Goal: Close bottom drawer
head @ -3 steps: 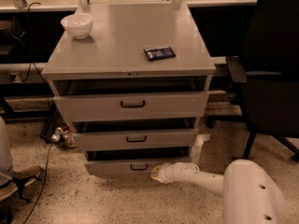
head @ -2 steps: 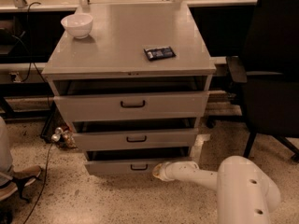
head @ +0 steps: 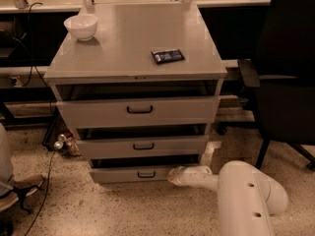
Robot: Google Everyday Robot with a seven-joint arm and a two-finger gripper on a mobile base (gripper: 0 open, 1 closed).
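The bottom drawer point(head: 130, 174) is the lowest of three grey cabinet drawers, with a short front panel and a small dark loop handle point(head: 146, 174). It stands out a little from the cabinet, with a dark gap above its front. My gripper point(head: 172, 176) is at the end of the white arm point(head: 246, 195), low near the floor, against the right end of the bottom drawer's front panel. The middle drawer point(head: 142, 146) and the top drawer point(head: 139, 110) also stand slightly out.
A white bowl point(head: 81, 26) and a dark flat packet point(head: 167, 56) lie on the cabinet top point(head: 133, 43). A black office chair point(head: 285, 77) stands at the right. Cables and small clutter point(head: 64, 142) lie on the floor at the cabinet's left.
The arm's big white segment has shifted left, closer to the cabinet. The gripper stays at the right end of the bottom drawer's front; the drawer looks slightly further in.
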